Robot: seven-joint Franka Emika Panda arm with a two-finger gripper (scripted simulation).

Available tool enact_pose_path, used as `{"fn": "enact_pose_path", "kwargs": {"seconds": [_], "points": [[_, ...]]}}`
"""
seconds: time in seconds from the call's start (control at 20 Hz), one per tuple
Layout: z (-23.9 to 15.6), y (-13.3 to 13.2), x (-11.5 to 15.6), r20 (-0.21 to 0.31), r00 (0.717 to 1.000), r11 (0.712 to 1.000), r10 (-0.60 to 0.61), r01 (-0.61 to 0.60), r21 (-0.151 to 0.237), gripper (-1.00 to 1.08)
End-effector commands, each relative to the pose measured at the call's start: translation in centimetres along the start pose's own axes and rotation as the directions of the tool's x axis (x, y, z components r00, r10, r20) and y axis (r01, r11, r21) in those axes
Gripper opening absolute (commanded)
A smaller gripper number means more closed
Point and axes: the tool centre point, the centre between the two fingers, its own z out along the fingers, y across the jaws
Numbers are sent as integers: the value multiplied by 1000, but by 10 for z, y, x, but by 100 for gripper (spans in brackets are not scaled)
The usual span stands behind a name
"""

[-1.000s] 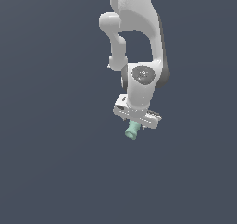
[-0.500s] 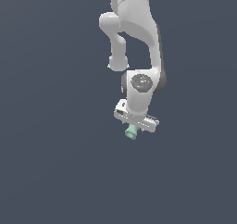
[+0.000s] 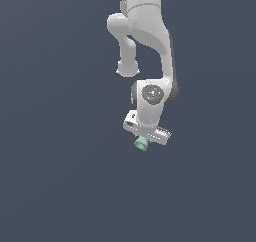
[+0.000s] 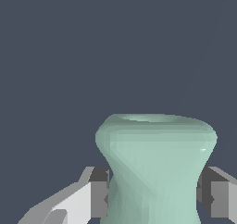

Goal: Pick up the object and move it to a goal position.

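The pick-up looks done: the jaws of the gripper pinch the mint-green object at its narrow waist, one pad on each side, leaving the carry to a goal position that neither view shows.

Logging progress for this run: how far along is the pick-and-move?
Done: the end effector is shut on the spool, its pads at the waist. In hand: the spool, not yet moved. Left: reaching the goal, which neither view shows.
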Motion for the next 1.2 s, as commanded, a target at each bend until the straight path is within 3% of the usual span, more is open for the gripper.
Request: {"fn": "enact_pose_path", "kwargs": {"seconds": [0.0,0.65,1.15], "points": [[0,0,0,0,1000,1000,0,0,0,-100],[-12,5,-1,0,1000,1000,0,0,0,-100],[-72,29,-4,0,1000,1000,1,-1,0,-100]]}}
